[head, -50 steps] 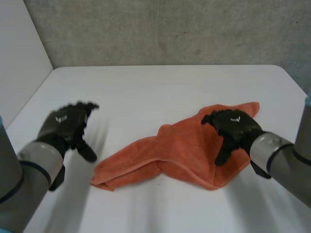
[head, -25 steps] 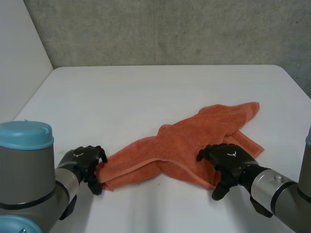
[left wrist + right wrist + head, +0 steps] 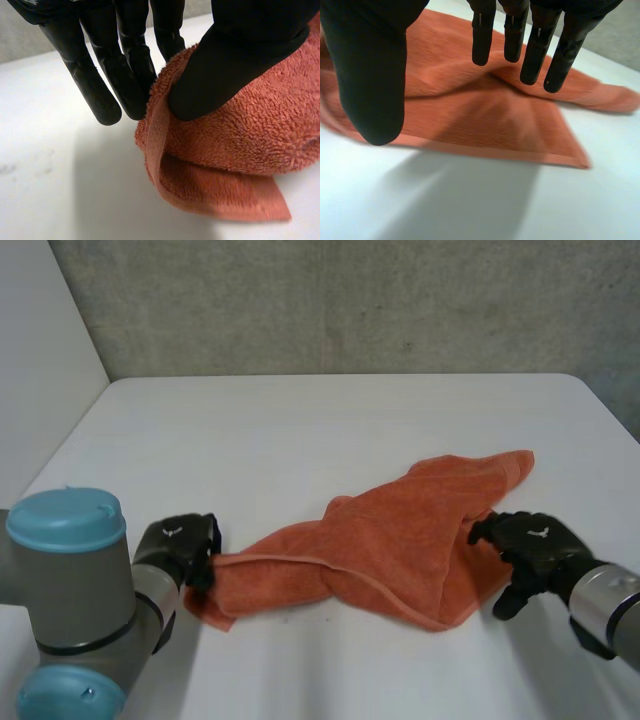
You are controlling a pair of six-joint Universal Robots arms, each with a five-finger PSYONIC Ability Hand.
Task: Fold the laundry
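An orange towel [image 3: 390, 540] lies crumpled across the middle of the white table [image 3: 320, 420]. My left hand [image 3: 180, 548] is at the towel's near left end; in the left wrist view its thumb [image 3: 240, 55] presses the towel's hem [image 3: 160, 125] against the fingers [image 3: 125, 70], pinching the cloth. My right hand [image 3: 530, 545] hovers at the towel's right edge. Seen from the right wrist, the fingers [image 3: 540, 45] are straight and spread above the towel [image 3: 485, 110], the thumb [image 3: 372, 85] apart, with nothing held.
A grey wall [image 3: 340, 300] runs behind the table's far edge. A white panel [image 3: 40, 360] stands at the left. Bare tabletop lies beyond the towel and in front of it.
My left hand came down to the towel's left end and closed on its hem. My right hand slid off the towel's top toward its right edge, staying open.
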